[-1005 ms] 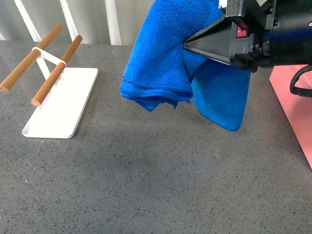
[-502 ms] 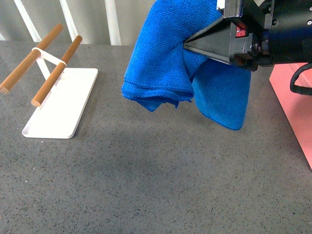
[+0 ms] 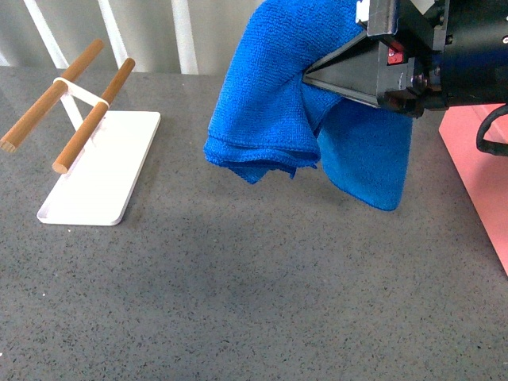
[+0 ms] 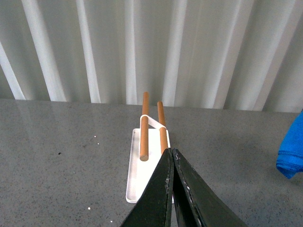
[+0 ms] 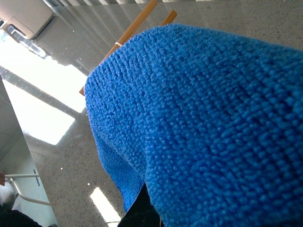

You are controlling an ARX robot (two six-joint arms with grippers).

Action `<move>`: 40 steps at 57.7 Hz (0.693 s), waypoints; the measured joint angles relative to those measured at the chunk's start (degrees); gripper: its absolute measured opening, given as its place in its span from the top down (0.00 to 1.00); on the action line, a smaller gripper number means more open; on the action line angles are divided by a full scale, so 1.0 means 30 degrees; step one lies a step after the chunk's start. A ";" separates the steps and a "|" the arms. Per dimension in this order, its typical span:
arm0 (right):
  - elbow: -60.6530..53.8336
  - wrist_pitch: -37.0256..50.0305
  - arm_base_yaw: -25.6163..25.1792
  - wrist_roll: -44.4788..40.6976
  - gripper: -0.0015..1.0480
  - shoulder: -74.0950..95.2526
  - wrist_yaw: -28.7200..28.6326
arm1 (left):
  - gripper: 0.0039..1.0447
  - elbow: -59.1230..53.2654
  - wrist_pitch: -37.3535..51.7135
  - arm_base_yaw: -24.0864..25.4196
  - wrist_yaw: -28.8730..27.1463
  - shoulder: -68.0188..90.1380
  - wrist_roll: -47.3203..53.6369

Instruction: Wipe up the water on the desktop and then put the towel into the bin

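Observation:
My right gripper [image 3: 309, 77] is shut on the blue towel [image 3: 278, 95] and holds it in the air above the dark speckled desktop [image 3: 238, 294]. The towel hangs in folds below the jaws. It fills the right wrist view [image 5: 203, 123], where it hides the fingers. A corner of the towel shows in the left wrist view [image 4: 291, 153]. The pink bin [image 3: 480, 167] lies at the right edge of the front view, just right of the right arm. My left gripper [image 4: 172, 153] is shut and empty above the desktop [image 4: 57, 165], pointing at the white tray. No water shows on the desktop.
A flat white tray [image 3: 103, 171] with two wooden bars [image 3: 91, 115] stands at the left of the desktop; it also shows in the left wrist view [image 4: 137, 175]. A white ribbed wall [image 4: 151, 47] runs behind the desk.
The right gripper and the hanging towel have drifted slightly to the right, toward the bin. The tray has not moved.

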 joint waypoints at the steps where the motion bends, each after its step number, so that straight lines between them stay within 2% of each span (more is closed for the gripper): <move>1: 0.0007 -0.0058 -0.0015 -0.0058 0.96 0.0000 0.0000 | 0.97 0.0000 -0.0007 0.0000 0.0000 0.0000 0.0000; 9: 0.0066 -0.0692 -0.0197 -0.0532 0.96 0.0015 -0.0036 | 0.97 0.0000 -0.0066 0.0000 -0.0007 0.0000 0.0000; 11: 0.0109 -0.0984 -0.0277 -0.0743 0.96 0.0029 -0.0022 | 0.94 0.0000 -0.0066 0.0000 -0.0007 0.0000 -0.0007; 17: 0.0576 -0.2412 -0.0546 -0.1617 0.96 0.0517 0.0270 | 0.78 0.0000 -0.0073 0.0000 -0.0007 -0.0007 -0.0007; 20: 0.1188 -0.4073 -0.0809 -0.2616 0.96 0.1472 0.1064 | 0.64 0.0000 -0.0080 0.0000 -0.0007 -0.0007 -0.0007; 30: 0.2790 -0.8874 -0.1508 -0.6098 0.96 0.4976 0.3614 | 0.28 0.0000 -0.0080 0.0000 -0.0007 -0.0007 -0.0007; 40: 0.4641 -1.1089 -0.2040 -0.8641 0.96 0.7635 0.6506 | 0.04 0.0000 -0.0080 0.0000 -0.0007 -0.0007 0.0007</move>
